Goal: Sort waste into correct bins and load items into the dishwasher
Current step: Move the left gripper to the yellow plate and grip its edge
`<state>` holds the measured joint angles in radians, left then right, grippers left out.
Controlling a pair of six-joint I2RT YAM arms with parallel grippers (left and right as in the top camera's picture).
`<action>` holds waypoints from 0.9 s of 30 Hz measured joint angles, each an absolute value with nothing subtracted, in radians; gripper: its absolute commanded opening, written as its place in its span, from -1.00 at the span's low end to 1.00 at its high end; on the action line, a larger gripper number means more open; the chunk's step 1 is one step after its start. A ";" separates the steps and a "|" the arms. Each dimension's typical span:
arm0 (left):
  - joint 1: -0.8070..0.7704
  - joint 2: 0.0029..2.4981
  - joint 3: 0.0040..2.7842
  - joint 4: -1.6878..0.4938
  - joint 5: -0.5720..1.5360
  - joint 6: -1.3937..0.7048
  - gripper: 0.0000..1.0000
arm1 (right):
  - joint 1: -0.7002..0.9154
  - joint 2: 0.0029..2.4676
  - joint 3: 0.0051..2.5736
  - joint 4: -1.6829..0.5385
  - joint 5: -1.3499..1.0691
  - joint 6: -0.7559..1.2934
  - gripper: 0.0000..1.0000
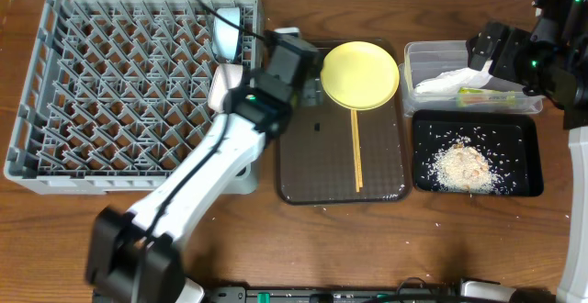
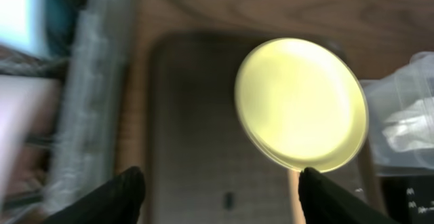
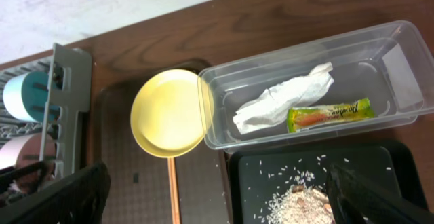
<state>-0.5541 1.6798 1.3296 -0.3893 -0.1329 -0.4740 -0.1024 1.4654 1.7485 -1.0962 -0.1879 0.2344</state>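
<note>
Snack wrapper, lettering illegible, beside crumpled napkin in clear tub.

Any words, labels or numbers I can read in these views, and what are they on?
On the snack wrapper in the clear tub: dark lettering, too blurred to read.
On the brown tray: a small dark mark, too small to read.
No other text shows.

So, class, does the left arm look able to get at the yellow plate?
Probably yes: its open tool faces the plate, with only bare brown tray between them.
</note>
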 measured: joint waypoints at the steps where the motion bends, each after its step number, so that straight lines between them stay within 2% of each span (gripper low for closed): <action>1: -0.561 1.710 1.329 -0.370 -0.124 -0.497 0.53 | -0.102 1.465 1.748 -1.096 -0.187 0.234 0.98; 9: -0.572 1.932 1.329 -0.229 -0.076 -0.678 0.55 | -0.102 1.465 1.748 -1.097 -0.187 0.235 0.99; 27: -0.573 2.079 1.329 -0.048 -0.002 -0.903 0.54 | -0.102 1.465 1.748 -1.100 -0.187 0.234 0.98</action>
